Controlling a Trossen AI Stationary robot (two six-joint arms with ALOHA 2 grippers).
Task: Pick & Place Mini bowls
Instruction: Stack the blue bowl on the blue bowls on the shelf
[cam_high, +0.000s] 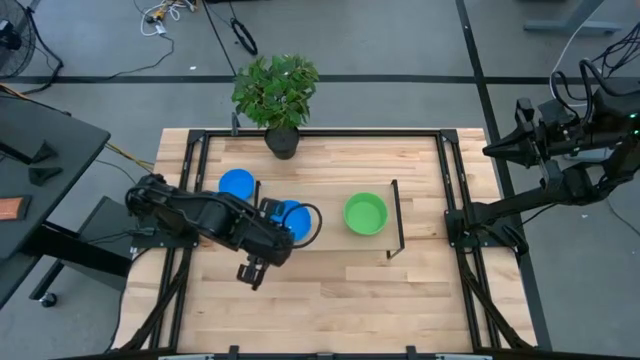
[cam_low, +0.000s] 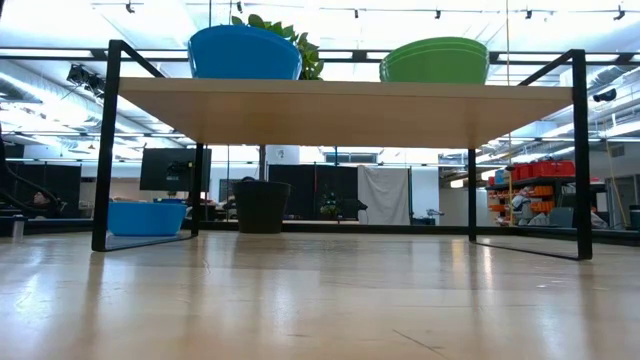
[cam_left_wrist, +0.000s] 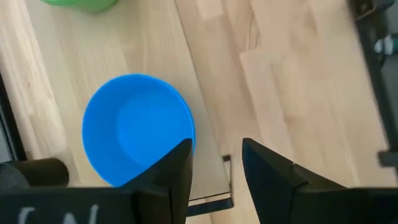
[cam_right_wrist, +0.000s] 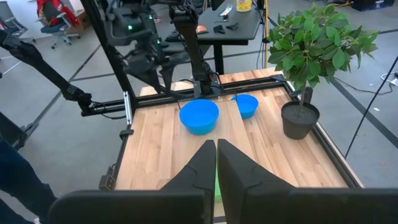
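Two blue mini bowls show in the high view: one (cam_high: 237, 183) at the table's left, one (cam_high: 295, 216) partly under my left arm. A green mini bowl (cam_high: 366, 213) sits right of them. In the low view a blue bowl (cam_low: 245, 52) and the green one (cam_low: 435, 60) stand on a raised wooden board, with another blue bowl (cam_low: 147, 217) lower down at the left. My left gripper (cam_left_wrist: 214, 168) hangs open above the board beside the blue bowl (cam_left_wrist: 137, 127), apart from it. My right gripper (cam_right_wrist: 216, 162) is shut, raised beyond the table's right edge.
A leafy plant in a dark pot (cam_high: 281, 140) stands at the table's far edge. A black metal frame (cam_high: 398, 215) rises just right of the green bowl, and black rails (cam_high: 448, 180) run along the table's sides. Bare wood lies toward the near edge.
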